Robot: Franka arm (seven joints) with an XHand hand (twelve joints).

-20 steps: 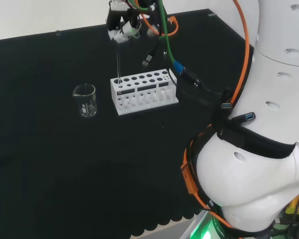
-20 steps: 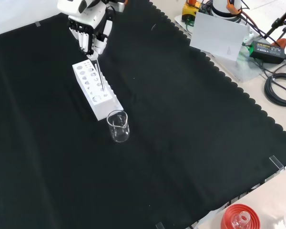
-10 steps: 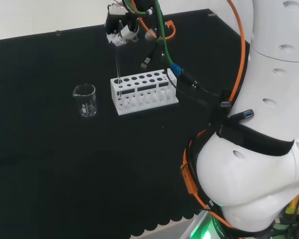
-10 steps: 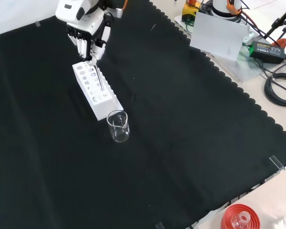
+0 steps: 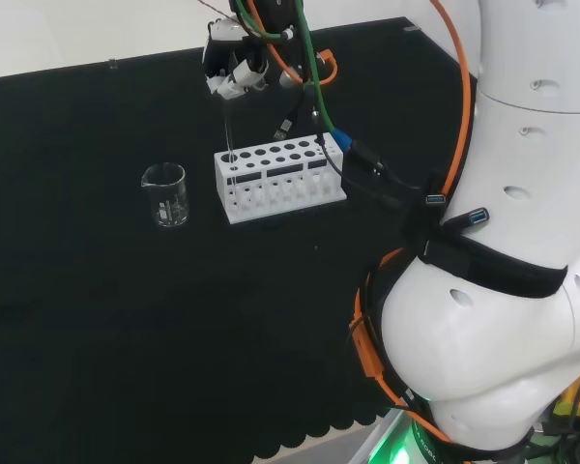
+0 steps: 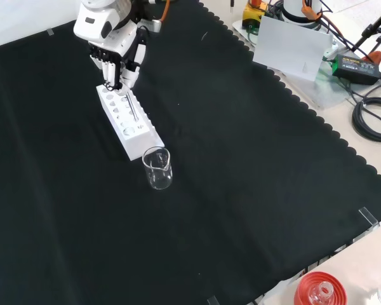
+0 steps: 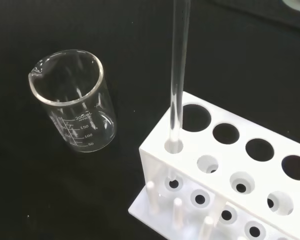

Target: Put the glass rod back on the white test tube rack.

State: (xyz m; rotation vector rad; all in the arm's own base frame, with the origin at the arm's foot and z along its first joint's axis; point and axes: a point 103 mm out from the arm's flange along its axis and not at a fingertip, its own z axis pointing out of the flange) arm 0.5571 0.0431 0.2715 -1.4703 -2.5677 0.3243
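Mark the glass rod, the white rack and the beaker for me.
glass rod [image 7: 178, 75], wrist view, on its shaft above the rack.
white test tube rack [image 5: 280, 174], head view, on its front wall.
beaker [image 6: 157, 170], front view, on its clear wall.

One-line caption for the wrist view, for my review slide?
Glass rod standing in a corner hole of the white rack, with an empty beaker beside it on the black cloth.

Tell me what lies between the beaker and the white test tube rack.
Nothing: bare black cloth separates the beaker from the white test tube rack in the head view, and the wrist view shows the same gap beside the glass rod.
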